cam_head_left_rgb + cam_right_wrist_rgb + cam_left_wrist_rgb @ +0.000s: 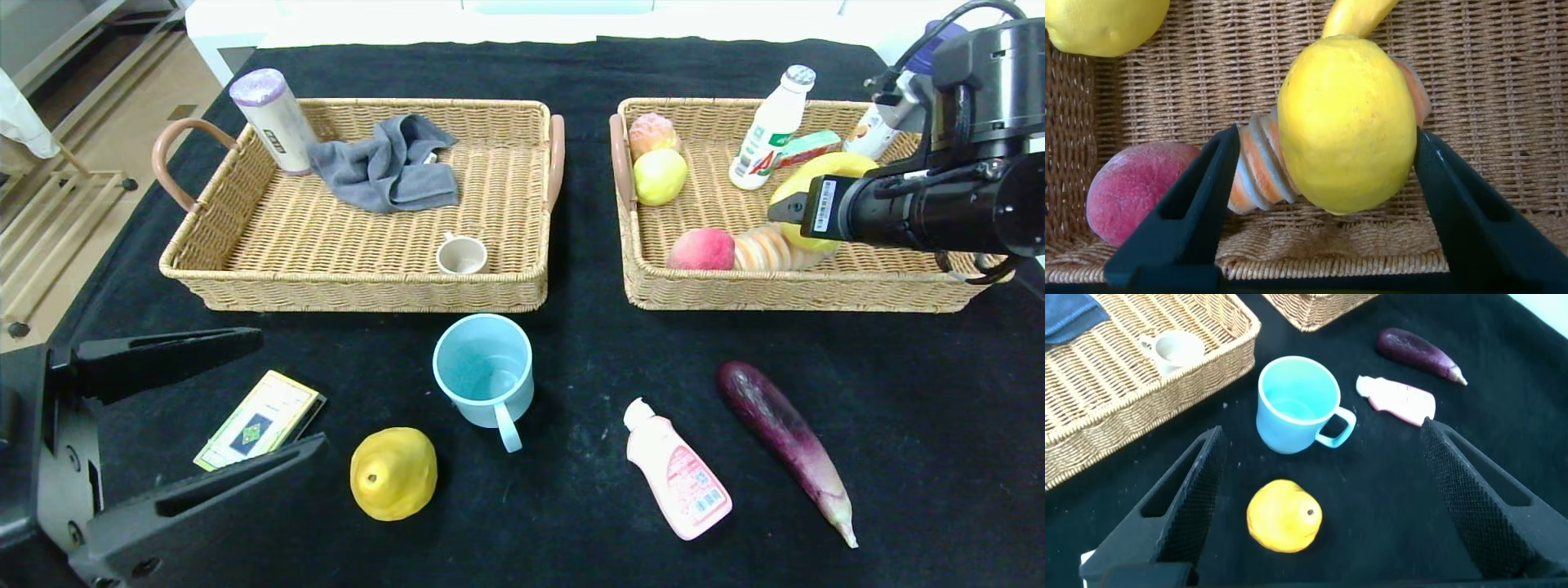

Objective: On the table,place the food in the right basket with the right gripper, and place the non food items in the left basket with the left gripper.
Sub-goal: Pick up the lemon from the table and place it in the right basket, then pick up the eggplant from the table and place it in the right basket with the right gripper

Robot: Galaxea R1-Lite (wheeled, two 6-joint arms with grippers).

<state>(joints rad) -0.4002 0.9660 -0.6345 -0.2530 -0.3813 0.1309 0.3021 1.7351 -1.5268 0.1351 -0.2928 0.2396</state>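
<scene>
Hovered with the right gripper (1323,204) over the right wicker basket (637,245), fingers spread and standing apart from the bumpy yellow lemon (1347,122), which rested inside the basket on the ribbed orange-and-cream roll (1259,163). Best then to lift straight up, clear of the basket rim. Waited near the basket front with the left gripper (1323,506), spread wide, empty.

A black cloth (571,65) covers the tabletop. At ten o'clock, beyond the tabletop's edge, lies a wooden floor (122,122) with a pale wooden rack (49,212) standing on it. At twelve o'clock runs a white surface (408,20).
</scene>
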